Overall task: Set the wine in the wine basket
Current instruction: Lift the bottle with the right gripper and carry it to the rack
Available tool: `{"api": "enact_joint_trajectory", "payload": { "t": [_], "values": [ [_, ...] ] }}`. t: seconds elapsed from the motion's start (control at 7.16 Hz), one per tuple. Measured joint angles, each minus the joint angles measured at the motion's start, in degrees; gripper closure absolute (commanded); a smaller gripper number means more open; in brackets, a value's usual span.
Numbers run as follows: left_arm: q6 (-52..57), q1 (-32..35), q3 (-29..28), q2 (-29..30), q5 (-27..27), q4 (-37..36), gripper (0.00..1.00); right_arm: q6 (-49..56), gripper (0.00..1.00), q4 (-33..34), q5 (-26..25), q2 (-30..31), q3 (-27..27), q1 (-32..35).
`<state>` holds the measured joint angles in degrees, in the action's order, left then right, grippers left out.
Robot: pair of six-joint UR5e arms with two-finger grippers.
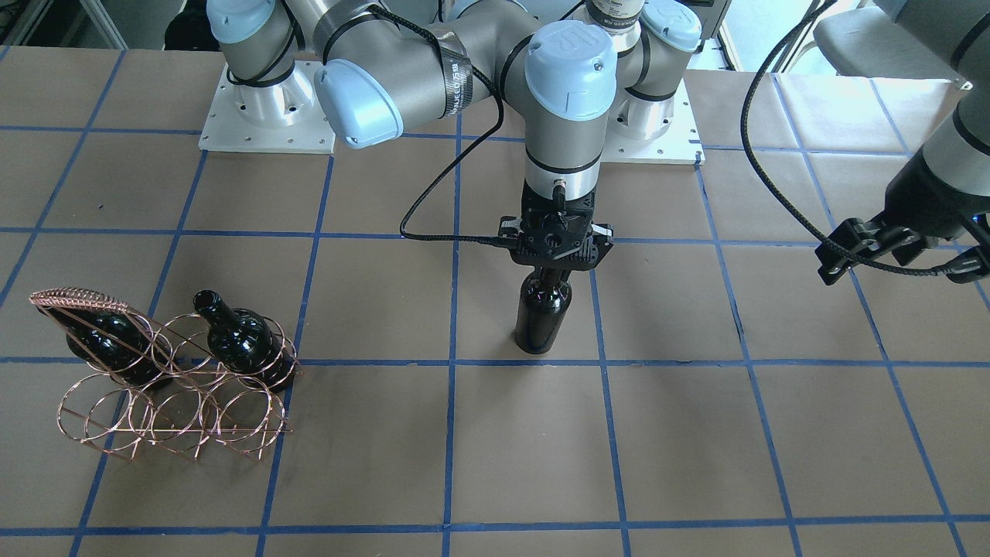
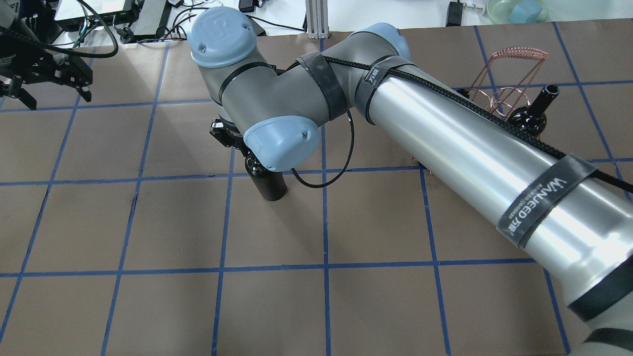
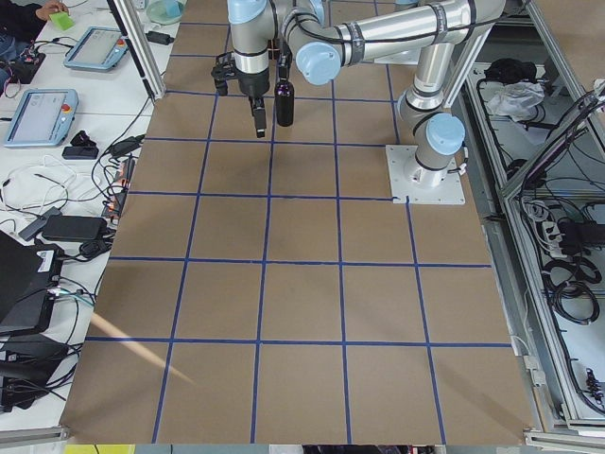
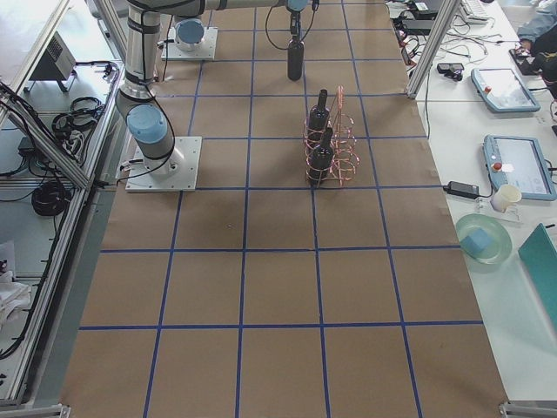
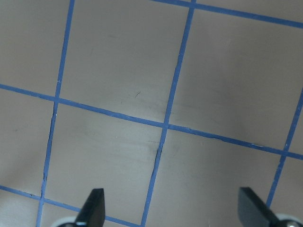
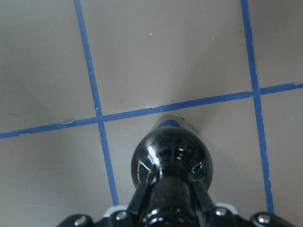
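Observation:
A dark glass wine bottle (image 1: 543, 309) stands upright near the middle of the table. My right gripper (image 1: 552, 269) is shut on its neck from above. The right wrist view shows the fingers (image 6: 143, 189) clamped on the neck above the bottle's shoulder (image 6: 170, 156). The copper wire wine basket (image 1: 166, 402) stands on the table on my right side, far from this bottle. It also shows in the overhead view (image 2: 512, 64), partly behind my right arm. My left gripper (image 1: 897, 269) is open and empty above the table on my left side, its fingertips (image 5: 96, 198) wide apart.
Two look-alike dark bottles (image 1: 241, 337) (image 1: 108, 340) lie slanted in the basket's rings. The table is brown paper with a blue tape grid (image 1: 452, 433). The arm base plates (image 1: 263, 116) sit at the robot's edge.

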<state>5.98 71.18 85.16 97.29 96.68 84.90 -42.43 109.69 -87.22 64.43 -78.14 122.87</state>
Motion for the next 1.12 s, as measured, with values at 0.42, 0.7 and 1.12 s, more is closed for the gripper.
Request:
{"api": "enact_joint_trajectory", "payload": {
  "t": [0.42, 0.7, 1.12],
  "values": [
    [-0.02, 0.09, -0.08, -0.31, -0.08, 0.1, 0.0, 1.74, 0.97, -1.75, -0.19, 2.09, 0.16, -0.49],
    [-0.88, 0.9, -0.16, -1.1, -0.77, 0.32, 0.0, 6.11, 1.0, -6.59, -0.37, 7.49, 0.27, -2.46],
    [-1.38, 5.55, -0.16, -2.27, -7.21, 0.22, 0.0, 16.18, 1.0, -15.15, -0.2, 14.99, 0.06, -10.22]
  ]
}}
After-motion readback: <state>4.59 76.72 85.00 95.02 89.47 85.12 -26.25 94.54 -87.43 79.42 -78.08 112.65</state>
